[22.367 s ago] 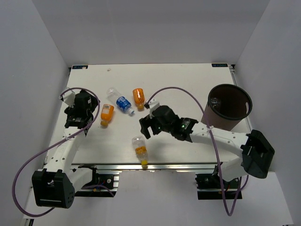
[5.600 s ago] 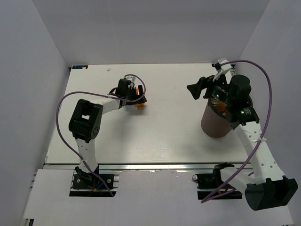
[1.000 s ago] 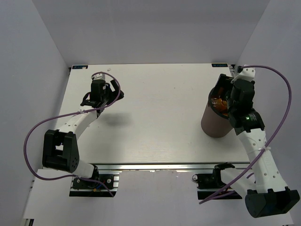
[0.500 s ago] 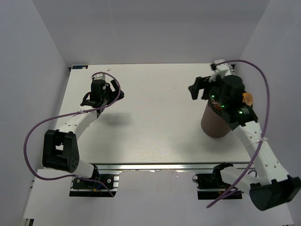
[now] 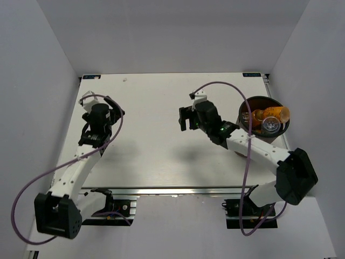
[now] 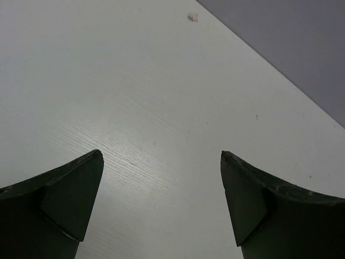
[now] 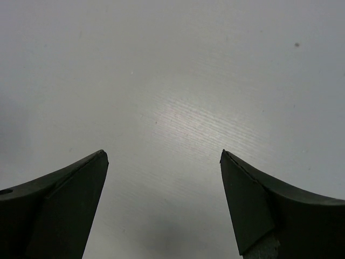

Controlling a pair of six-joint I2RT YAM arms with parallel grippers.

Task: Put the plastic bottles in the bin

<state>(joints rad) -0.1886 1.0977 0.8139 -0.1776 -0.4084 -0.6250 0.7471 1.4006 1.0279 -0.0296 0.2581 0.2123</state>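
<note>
Two spread fingers (image 6: 59, 199) of the left gripper (image 6: 161, 156) frame only bare white table (image 5: 161, 156). The jaws stand wide apart and grip nothing, and the gripper hovers over the table's left side. Near the middle of the table the right gripper (image 7: 163, 154) is just as wide open, with nothing but the pale board under it. In the top view its arm runs back to the right, crossing in front of the lower wall of the bin (image 5: 262, 97). The bin stands upright at the right side of the table, well apart from the left gripper and a little to the right of the right one. Inside it lie the bottles (image 5: 268, 120). An orange bottle (image 5: 274, 113) rests on its side near the rim, and a clear bottle (image 5: 271, 126) is just beside it, touching it. How many more lie under them cannot be told. Farther back, close to the far edge, a tiny pale fleck (image 6: 192, 16) sits on the board.
</note>
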